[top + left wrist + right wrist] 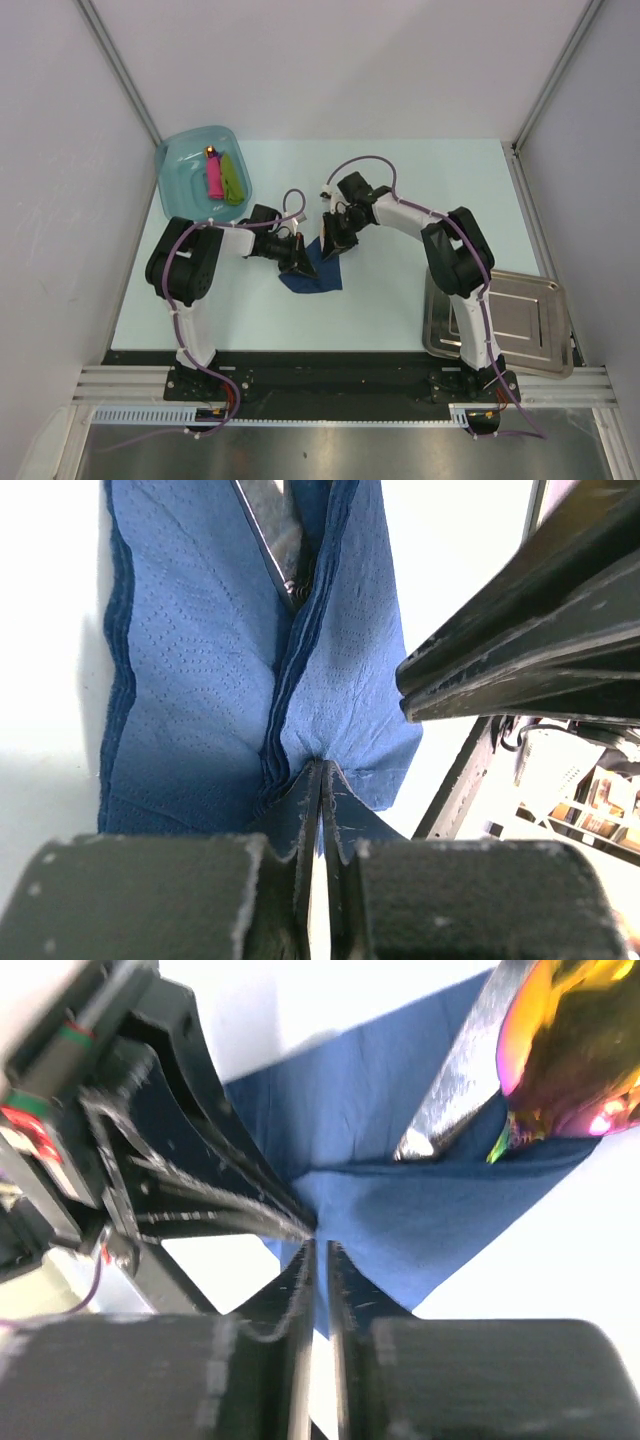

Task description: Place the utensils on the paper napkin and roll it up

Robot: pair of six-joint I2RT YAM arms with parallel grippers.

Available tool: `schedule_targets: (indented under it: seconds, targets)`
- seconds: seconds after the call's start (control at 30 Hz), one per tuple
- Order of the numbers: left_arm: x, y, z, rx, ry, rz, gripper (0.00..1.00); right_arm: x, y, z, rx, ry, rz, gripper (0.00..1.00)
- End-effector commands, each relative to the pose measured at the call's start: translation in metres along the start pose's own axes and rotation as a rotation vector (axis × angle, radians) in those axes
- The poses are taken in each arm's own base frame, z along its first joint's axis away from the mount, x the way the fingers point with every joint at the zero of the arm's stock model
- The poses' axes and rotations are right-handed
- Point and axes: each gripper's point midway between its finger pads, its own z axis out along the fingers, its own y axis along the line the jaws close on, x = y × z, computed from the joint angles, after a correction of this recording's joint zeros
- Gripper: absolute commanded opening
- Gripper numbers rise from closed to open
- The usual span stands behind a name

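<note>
At the far left of the table (400,190), a pale teal tub (178,178) holds a pink rolled napkin and a lime-green rolled napkin side by side. To its right, the left gripper (322,770) is pinched tight on a raised fold of the navy paper napkin (312,278), which lies near the table's middle between the 2 arms. The right gripper (318,1245) is shut and empty just above the napkin, meeting the left one tip to tip. The utensils (570,1050), shiny orange-gold, rest in the napkin's crease. A steel tray (520,320) sits at the near right.
</note>
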Motion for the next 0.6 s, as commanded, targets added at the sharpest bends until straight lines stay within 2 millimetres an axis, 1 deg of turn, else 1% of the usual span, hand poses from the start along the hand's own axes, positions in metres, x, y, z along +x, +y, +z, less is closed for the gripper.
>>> schedule_targets:
  seconds: [0.0, 0.1, 0.27, 0.57]
  targets:
    - [-0.002, 0.014, 0.001, -0.059, -0.003, 0.020, 0.05, -0.012, 0.001, -0.008, 0.116, -0.051, -0.018, 0.09]
    - [-0.001, 0.016, 0.001, -0.061, -0.001, 0.017, 0.05, -0.013, 0.001, -0.006, 0.119, -0.053, -0.025, 0.08]
    - [0.000, 0.017, 0.001, -0.063, 0.003, 0.016, 0.05, -0.012, 0.006, 0.001, 0.100, -0.048, -0.031, 0.06]
    - [-0.001, 0.020, 0.001, -0.065, 0.001, 0.013, 0.05, -0.008, 0.004, 0.015, 0.081, -0.024, -0.017, 0.06]
